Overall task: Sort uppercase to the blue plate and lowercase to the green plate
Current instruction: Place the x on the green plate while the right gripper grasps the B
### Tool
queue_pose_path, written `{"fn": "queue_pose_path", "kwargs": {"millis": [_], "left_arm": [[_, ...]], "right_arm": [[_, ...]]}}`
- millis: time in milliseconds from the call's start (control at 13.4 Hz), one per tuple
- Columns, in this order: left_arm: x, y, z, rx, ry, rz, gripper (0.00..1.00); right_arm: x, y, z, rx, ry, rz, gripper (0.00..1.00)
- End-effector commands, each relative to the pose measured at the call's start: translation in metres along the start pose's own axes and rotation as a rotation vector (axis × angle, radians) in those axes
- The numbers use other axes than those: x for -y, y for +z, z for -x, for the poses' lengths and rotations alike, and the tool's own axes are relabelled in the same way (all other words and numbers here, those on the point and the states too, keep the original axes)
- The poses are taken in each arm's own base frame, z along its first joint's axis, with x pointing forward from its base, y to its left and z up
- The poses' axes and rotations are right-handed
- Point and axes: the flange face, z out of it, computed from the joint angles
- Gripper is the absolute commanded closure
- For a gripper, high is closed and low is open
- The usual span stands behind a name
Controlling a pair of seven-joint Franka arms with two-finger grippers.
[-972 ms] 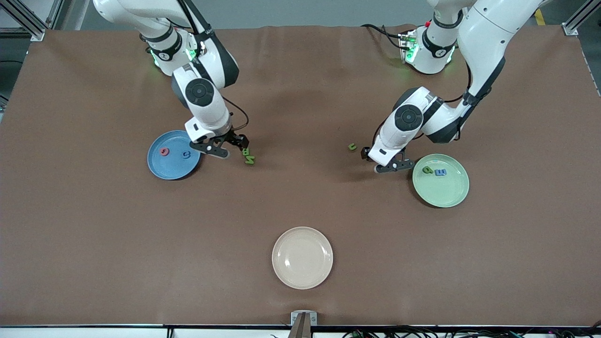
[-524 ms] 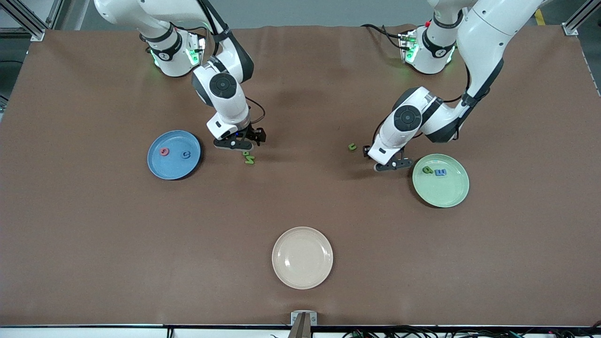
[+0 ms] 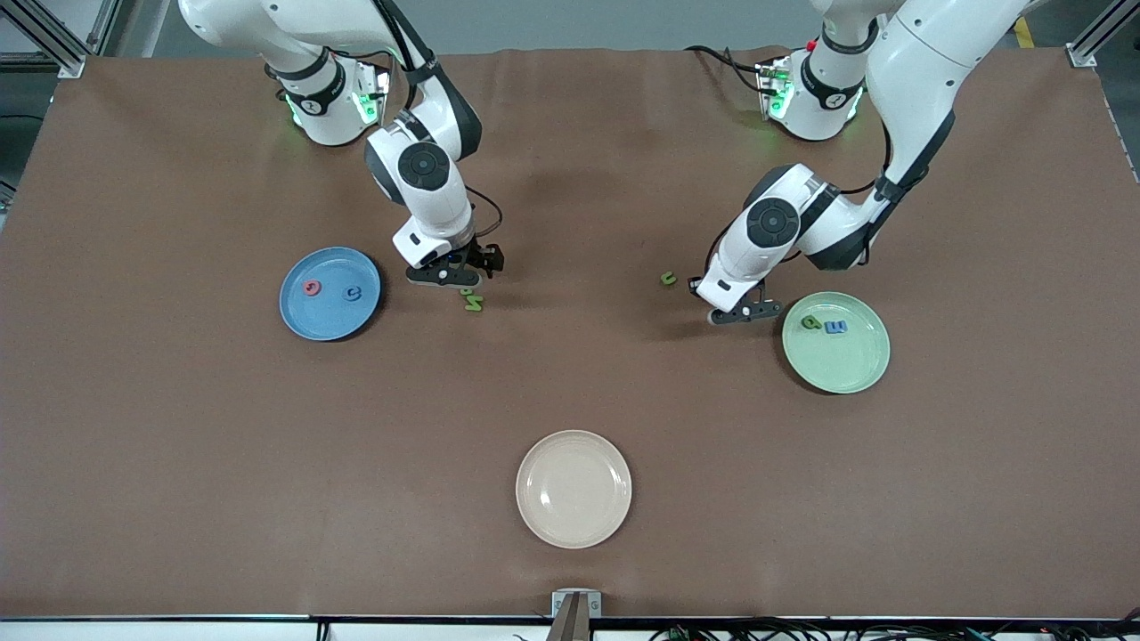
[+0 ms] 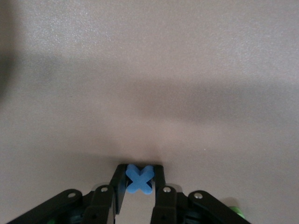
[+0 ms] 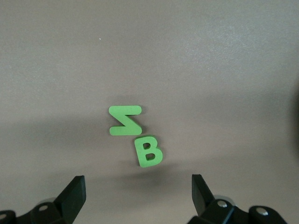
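Blue plate (image 3: 334, 322) carries O (image 3: 311, 288) and G (image 3: 354, 293). The right gripper (image 3: 450, 274) has swung off its rim and now hovers, jaws spread wide, over B (image 5: 149, 152) and N (image 5: 125, 120) on the worktop, so a third capital looks next. Loose u (image 3: 668, 279) waits mid-worktop. The left gripper (image 3: 744, 312) hangs beside the green plate (image 3: 842, 367), jaws clenched on x (image 4: 139, 178); p (image 3: 810, 322) and m (image 3: 835, 328) lie inside. Count: four capitals, four smalls, three plates, the cream plate (image 3: 574, 521) bare.
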Motion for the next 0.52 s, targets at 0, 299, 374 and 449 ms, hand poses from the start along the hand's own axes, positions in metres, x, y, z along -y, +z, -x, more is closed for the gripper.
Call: {"fn": "queue_pose_path", "kwargs": {"millis": [0,299,374,449], "left_arm": [[0.007,0.0,-0.002,-0.008,0.005,-0.01,0.87],[0.013,-0.03,-0.014,-0.047,0.069,-0.041,0.93],[0.019,-0.041,-0.022,-0.043,0.109,-0.071,0.93],[0.023,-0.05,-0.029,-0.043,0.137,-0.075,0.93]], "right_arm": [[0.001,-0.002,-0.002,-0.004,-0.005,-0.004,0.0],[0.001,-0.002,-0.002,-0.005,-0.006,-0.005,0.0],[0.001,-0.002,-0.002,-0.005,-0.005,-0.005,0.0],[0.001,-0.002,-0.002,-0.005,-0.006,-0.005,0.0]]}}
